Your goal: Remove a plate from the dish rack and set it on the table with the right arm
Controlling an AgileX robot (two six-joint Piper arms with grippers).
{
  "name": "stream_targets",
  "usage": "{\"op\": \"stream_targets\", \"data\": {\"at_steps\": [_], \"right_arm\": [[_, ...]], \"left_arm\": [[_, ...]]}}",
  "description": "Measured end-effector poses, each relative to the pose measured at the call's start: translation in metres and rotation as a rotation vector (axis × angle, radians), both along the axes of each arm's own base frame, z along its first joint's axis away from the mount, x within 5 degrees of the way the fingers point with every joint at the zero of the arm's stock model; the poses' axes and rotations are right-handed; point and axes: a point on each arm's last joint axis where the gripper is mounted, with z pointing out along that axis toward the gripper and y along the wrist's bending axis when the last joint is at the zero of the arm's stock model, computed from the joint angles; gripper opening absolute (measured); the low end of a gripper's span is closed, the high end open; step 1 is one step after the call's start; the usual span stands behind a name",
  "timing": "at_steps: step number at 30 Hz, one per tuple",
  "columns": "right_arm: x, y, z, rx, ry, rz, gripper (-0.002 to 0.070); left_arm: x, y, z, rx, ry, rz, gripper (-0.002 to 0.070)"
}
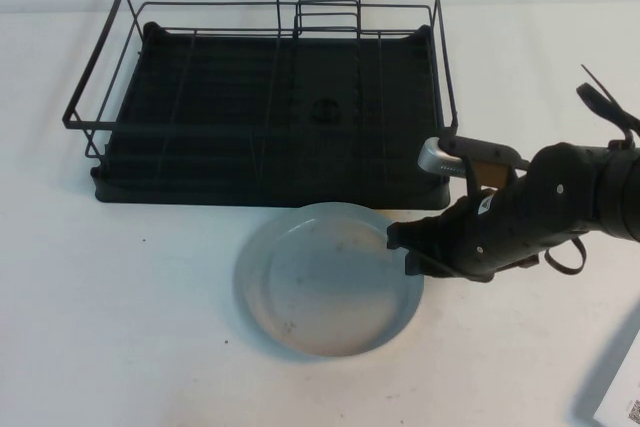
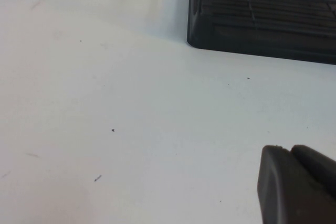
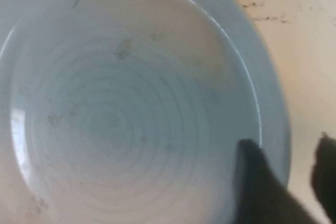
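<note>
The pale grey-blue plate (image 1: 320, 282) lies flat on the white table (image 1: 120, 297), just in front of the black wire dish rack (image 1: 100, 67). The rack holds no plate. My right arm reaches in from the right. Its gripper (image 1: 405, 249) is at the plate's right rim. In the right wrist view the plate (image 3: 126, 114) fills the picture, and the right gripper (image 3: 286, 142) is open, one finger inside the rim and one outside, with a gap to the rim. My left gripper (image 2: 289, 149) is shut and empty, well above bare table near the rack's corner (image 2: 262, 19).
A small upright wire divider (image 1: 328, 12) stands at the rack's back. A grey strip and a white labelled thing (image 1: 620, 392) lie at the front right corner. The left arm is outside the high view.
</note>
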Motion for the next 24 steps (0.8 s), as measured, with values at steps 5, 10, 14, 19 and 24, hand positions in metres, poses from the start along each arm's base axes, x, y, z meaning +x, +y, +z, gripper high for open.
{"op": "stream_targets", "data": {"at_steps": [5, 10, 14, 19, 24], "right_arm": [[0.0, -0.002, 0.0, -0.03, -0.016, 0.027, 0.0381], [-0.008, -0.009, 0.024, -0.075, -0.078, 0.09, 0.0434], [-0.025, -0.022, 0.061, -0.115, -0.132, 0.147, 0.0359], [-0.056, -0.042, 0.102, -0.154, -0.148, 0.192, 0.0071], [-0.087, -0.061, 0.136, -0.154, -0.182, 0.206, -0.0005]], "left_arm": [[0.0, 0.0, 0.0, 0.0, 0.0, 0.0, -0.0004], [0.0, 0.0, 0.0, 0.0, 0.0, 0.0, -0.0004], [0.0, 0.0, 0.0, 0.0, 0.0, 0.0, -0.0004], [0.0, 0.0, 0.0, 0.0, 0.0, 0.0, -0.0004], [0.0, 0.0, 0.0, 0.0, 0.0, 0.0, -0.0004]]}}
